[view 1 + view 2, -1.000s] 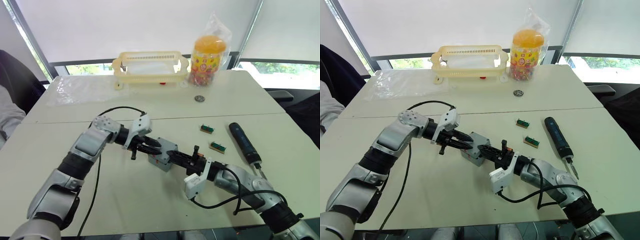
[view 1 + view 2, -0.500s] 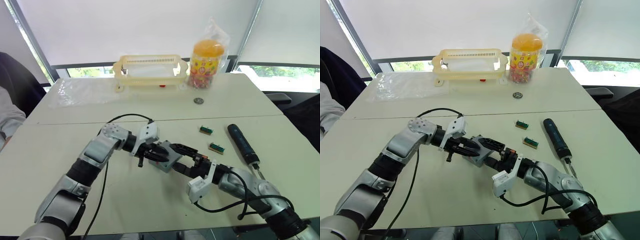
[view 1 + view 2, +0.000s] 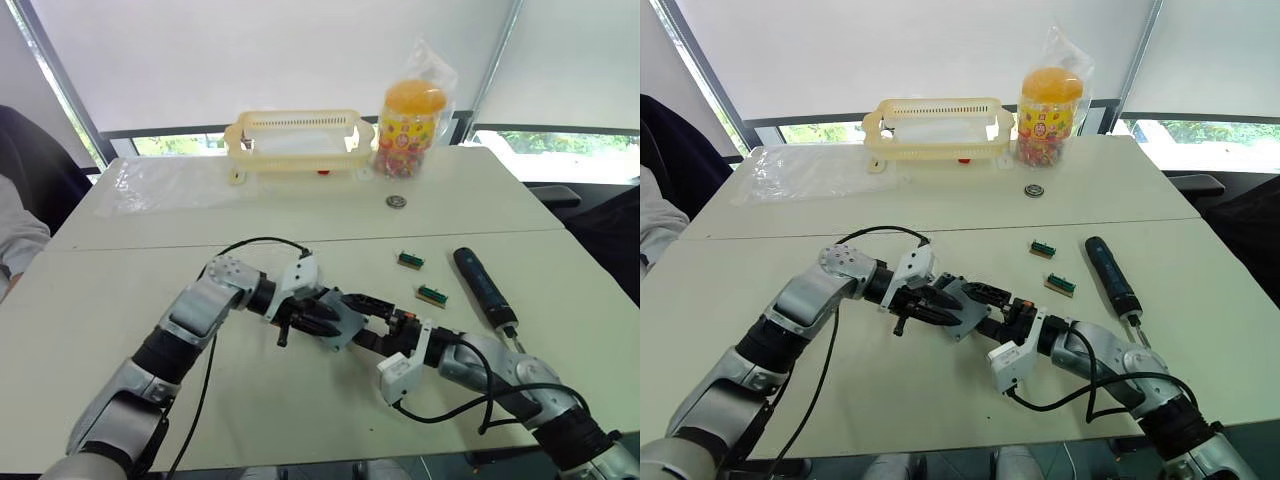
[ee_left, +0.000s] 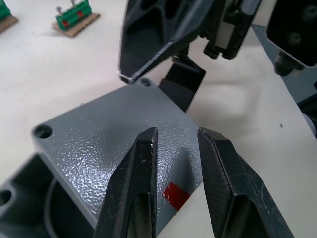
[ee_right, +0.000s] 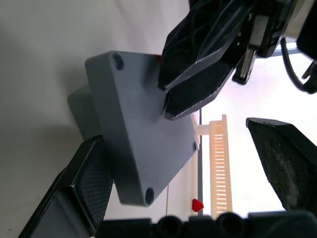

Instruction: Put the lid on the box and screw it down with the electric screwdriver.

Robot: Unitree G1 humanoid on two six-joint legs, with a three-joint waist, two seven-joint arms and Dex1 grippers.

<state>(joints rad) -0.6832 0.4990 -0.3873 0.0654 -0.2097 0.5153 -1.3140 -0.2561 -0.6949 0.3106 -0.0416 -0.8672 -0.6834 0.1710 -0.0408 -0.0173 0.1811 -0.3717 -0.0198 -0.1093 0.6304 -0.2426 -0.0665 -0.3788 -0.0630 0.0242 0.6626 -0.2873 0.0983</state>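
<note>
Mid-table, the box (image 3: 962, 308) lies tilted between both grippers. The left gripper (image 4: 174, 144), fingers slightly parted, presses its upper face; the right gripper (image 5: 198, 163), wide open, faces it. The screwdriver (image 3: 1110, 276) lies nearer the right arm.

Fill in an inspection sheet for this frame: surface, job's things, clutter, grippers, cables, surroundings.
Surface: pale table, seam running across it.
Job's things: grey lid tilted over the box, between both grippers; electric screwdriver lying untouched at the robot's right.
Clutter: two green bit strips, yellow basket, candy jar in a bag, small round metal part, clear plastic sheet.
Grippers: left gripper fingers slightly apart on the lid; right gripper open around it.
Cables: black cable looping over the left arm.
Surroundings: window blinds; a person's sleeve.
</note>
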